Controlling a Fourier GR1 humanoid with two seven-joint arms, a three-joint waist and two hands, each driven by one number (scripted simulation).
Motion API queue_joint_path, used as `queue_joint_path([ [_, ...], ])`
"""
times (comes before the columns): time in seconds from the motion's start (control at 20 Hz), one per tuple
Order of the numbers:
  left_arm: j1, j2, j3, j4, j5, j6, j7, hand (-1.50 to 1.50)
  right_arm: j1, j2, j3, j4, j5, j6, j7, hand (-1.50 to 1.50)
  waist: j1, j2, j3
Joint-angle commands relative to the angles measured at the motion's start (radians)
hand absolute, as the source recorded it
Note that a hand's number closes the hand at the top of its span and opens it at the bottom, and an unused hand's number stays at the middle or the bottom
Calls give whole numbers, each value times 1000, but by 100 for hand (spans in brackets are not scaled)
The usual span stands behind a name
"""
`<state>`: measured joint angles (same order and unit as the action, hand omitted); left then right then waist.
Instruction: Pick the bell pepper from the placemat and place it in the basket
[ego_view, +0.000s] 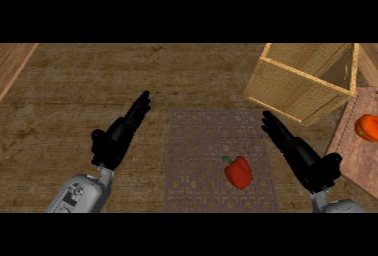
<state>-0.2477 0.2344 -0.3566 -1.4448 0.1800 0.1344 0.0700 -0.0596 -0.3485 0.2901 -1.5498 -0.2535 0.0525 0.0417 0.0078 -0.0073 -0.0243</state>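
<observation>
A red bell pepper (238, 173) with a green stem lies on the patterned grey placemat (199, 150), toward the mat's lower right. The tan woven basket (301, 82) stands at the upper right, beyond the mat's far corner. My right hand (299, 154) hovers just right of the pepper with straight fingers pointing up and away, open and holding nothing. My left hand (118, 135) is left of the mat, fingers straight, open and empty.
An orange round object (367, 127) lies on a reddish board (358, 150) at the right edge. A light wooden strip (13, 65) runs along the upper left. The counter top is brown wood.
</observation>
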Motion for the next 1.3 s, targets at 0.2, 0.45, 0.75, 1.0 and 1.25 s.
queue_joint_path([
  [0.2, -27, 139, 84, -58, -58, -41, -78, 0, -239, -49, -31, 65, -35, 222, -99, 150, 33, 11, 26],
  [0.45, -3, 178, 129, -57, -4, -99, -94, 0, -160, 84, 235, -23, 168, 287, -412, -150, 30, 10, 27],
  [0.75, 74, 191, 150, -124, 6, -100, -82, 0, -22, 119, 375, -203, 560, -86, -253, -150, -10, -6, 23],
  [1.0, 53, 188, 155, -85, -26, -81, -89, 0, -119, 11, 278, -321, 770, -143, -26, -150, -36, -8, 21],
  [1.25, 58, 178, 155, -134, -23, -69, -68, 0, -281, -167, 182, -432, 851, 88, 234, -150, -24, -11, 19],
])
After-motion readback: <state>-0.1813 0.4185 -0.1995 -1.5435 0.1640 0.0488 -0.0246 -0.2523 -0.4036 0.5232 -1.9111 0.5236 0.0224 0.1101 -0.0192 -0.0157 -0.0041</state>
